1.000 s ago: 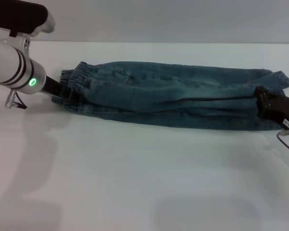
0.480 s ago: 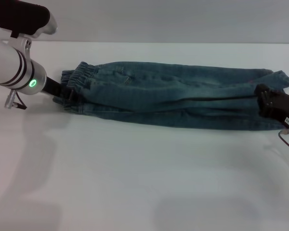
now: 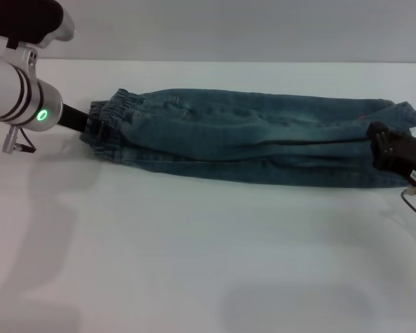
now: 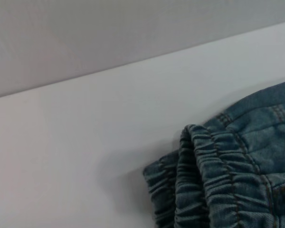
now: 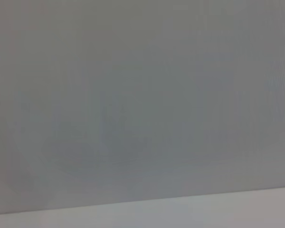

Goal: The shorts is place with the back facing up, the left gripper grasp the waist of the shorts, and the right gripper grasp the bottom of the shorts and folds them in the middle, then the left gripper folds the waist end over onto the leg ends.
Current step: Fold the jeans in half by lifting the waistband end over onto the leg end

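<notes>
The blue denim shorts lie folded lengthwise into a long strip across the white table. Their puckered waist is at the left end and also shows in the left wrist view as stacked gathered layers. My left gripper, on the green-lit wrist, reaches into the waist and is closing on it. The leg ends lie at the right end. My right gripper rests there, its black body on the denim at the bottom of the shorts.
A grey wall runs behind the table's far edge. The right wrist view shows only that wall and a strip of table. A thin cable hangs from the right arm.
The left wrist has shifted slightly up and to the left, and the waist end has tidied a little. The right gripper has barely moved.
</notes>
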Controlling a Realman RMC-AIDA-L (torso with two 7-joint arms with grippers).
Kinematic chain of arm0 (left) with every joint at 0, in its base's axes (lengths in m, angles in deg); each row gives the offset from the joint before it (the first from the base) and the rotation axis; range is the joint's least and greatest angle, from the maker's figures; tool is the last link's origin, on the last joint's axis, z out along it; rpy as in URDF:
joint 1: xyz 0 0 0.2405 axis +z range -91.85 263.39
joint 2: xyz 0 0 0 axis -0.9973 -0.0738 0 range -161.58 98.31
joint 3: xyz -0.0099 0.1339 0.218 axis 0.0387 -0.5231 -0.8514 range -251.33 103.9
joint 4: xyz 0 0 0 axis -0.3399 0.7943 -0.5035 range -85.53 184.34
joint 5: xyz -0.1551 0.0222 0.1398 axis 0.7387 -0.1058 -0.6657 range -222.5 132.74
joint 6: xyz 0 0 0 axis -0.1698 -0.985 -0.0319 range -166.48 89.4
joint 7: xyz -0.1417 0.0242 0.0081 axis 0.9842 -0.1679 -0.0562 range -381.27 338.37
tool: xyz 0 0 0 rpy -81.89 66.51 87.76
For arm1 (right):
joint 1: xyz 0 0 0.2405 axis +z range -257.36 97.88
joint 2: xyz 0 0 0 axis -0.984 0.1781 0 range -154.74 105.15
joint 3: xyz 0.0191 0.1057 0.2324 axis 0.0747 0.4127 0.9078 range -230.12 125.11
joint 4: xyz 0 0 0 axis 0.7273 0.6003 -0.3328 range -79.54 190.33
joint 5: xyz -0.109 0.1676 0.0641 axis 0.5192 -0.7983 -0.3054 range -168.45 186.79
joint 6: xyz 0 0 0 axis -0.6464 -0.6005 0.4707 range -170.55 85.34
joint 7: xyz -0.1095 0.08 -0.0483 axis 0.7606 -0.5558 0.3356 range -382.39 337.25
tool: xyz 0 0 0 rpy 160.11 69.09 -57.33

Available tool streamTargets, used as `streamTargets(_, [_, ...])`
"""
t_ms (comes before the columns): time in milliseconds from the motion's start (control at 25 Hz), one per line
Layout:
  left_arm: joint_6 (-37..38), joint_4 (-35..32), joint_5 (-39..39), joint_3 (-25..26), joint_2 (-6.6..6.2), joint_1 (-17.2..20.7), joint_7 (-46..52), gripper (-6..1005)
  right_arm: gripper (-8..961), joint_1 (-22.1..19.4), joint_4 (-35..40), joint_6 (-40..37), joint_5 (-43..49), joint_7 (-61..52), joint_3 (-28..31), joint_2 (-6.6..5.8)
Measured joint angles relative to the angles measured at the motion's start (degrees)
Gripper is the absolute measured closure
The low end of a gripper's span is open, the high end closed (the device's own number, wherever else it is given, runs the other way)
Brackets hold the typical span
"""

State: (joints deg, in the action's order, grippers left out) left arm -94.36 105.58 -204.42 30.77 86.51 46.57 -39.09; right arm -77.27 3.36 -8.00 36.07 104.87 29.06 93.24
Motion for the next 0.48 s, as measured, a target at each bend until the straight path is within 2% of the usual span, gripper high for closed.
streamTargets(40, [0.03, 0.23, 0.44, -0.18, -0.02, 0.29, 0.0, 473, 954, -0.11, -0.02, 0.27, 0.0, 0.0, 0.04, 0.03])
streamTargets(360, [-0.11, -0.01, 1.09, -0.41, -0.17, 0.79, -0.04, 854, 954, -0.78, -0.13, 1.64, 0.0, 0.0, 0.11, 0.16])
streamTargets(480, [-0.24, 0.02, 1.09, -0.42, -0.19, 0.84, -0.03, 924, 954, -0.92, -0.12, 1.76, 0.0, 0.0, 0.16, 0.17])
